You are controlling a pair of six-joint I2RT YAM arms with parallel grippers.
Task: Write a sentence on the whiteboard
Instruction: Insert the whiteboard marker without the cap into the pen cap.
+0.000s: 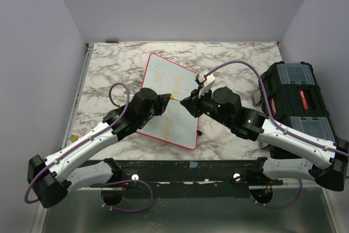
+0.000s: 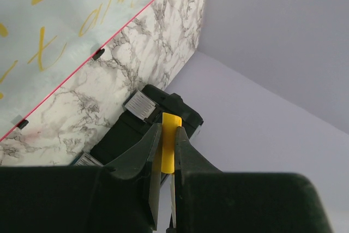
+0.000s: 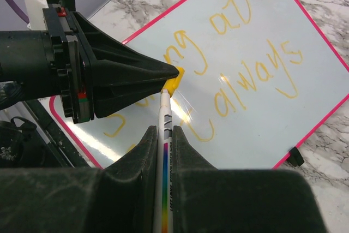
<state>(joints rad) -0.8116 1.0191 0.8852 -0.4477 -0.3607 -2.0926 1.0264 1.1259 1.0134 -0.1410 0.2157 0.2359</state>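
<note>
The whiteboard [image 1: 163, 129] lies tilted on the marble table, with a red-pink rim. The sentence [image 1: 170, 83] is in yellow cursive on it, and it also shows in the right wrist view [image 3: 240, 75] and the left wrist view [image 2: 109, 15]. My right gripper [image 1: 189, 102] is shut on a white marker [image 3: 165, 151] with a rainbow stripe. My left gripper [image 1: 166, 98] is shut on the marker's yellow cap [image 2: 170, 140]. The two grippers meet tip to tip above the board. The marker's tip sits at the cap [image 3: 173, 84].
A black toolbox [image 1: 297, 99] with red latches stands at the table's right edge, and it shows behind the fingers in the left wrist view [image 2: 147, 115]. The board's small black feet [image 3: 295, 156] rest on the marble [image 1: 109, 69]. Grey walls enclose the table.
</note>
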